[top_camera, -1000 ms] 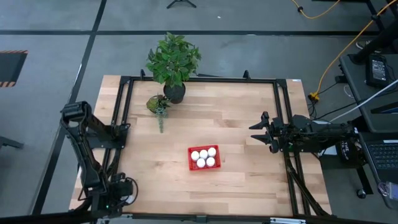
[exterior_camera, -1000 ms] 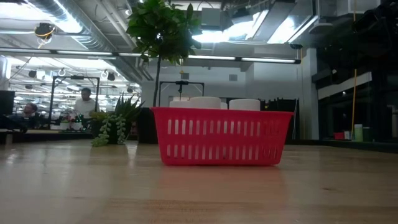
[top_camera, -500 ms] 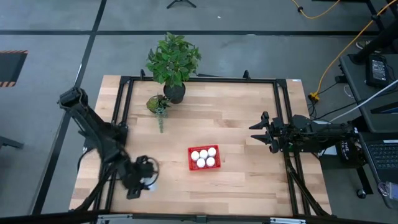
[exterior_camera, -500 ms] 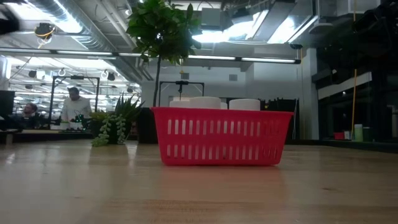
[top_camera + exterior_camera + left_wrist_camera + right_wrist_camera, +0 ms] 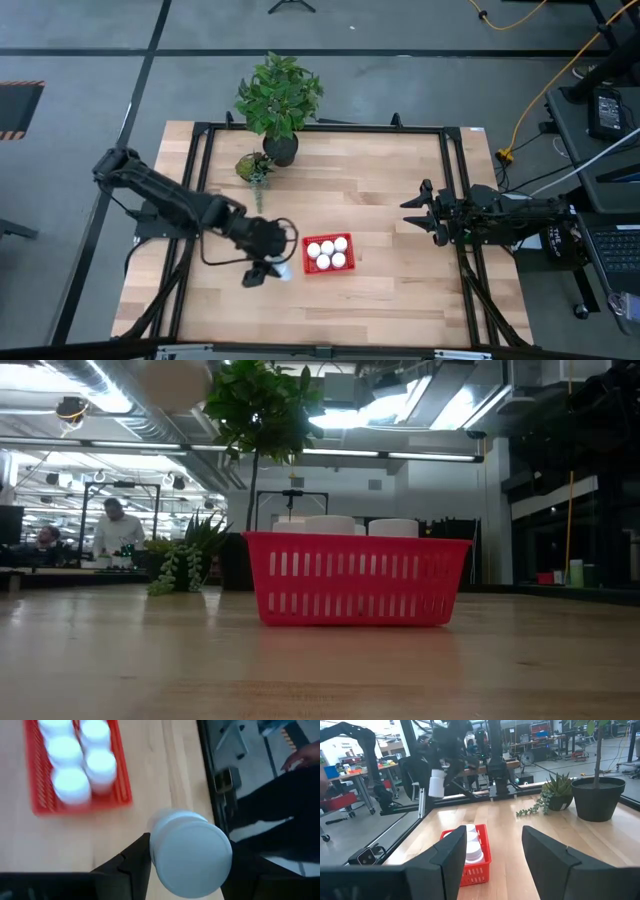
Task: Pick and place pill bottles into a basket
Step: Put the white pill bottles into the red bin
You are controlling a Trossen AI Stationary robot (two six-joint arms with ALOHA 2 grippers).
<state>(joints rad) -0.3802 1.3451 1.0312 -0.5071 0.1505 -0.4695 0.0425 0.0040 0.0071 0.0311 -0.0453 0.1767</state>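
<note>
Pill bottles are the subject: five (image 5: 328, 253) stand packed in the red basket (image 5: 308, 266) near the middle of the desk (image 5: 380, 180), and the sixth bottle (image 5: 189, 851) is clamped in my left end effector (image 5: 268, 270), carried in the air just beside the basket's left wall. In the left wrist view the fingers (image 5: 134, 865) press on the bottle's body below its cap, and the basket lies ahead with one free place at its near-right corner. My right end effector (image 5: 418, 212) waits at the right edge of the desk, well apart from the basket, its fingers narrowly parted and grasping nothing. Risks, as I judge them: the free place is tight, so a descent slightly off line could set the bottle on the rim or on a neighbouring cap, and on release it would tip or roll off across the desk. The basket looks light; a sideways touch from my fingers or the bottle could shove it and upset the five inside. My fingers need room to open beside the wall and the next bottle; opening too low could catch the mesh and drag the basket on withdrawal. Releasing too high could make the bottle bounce out. The potted plant (image 5: 279, 96) stands well clear of this path.
</note>
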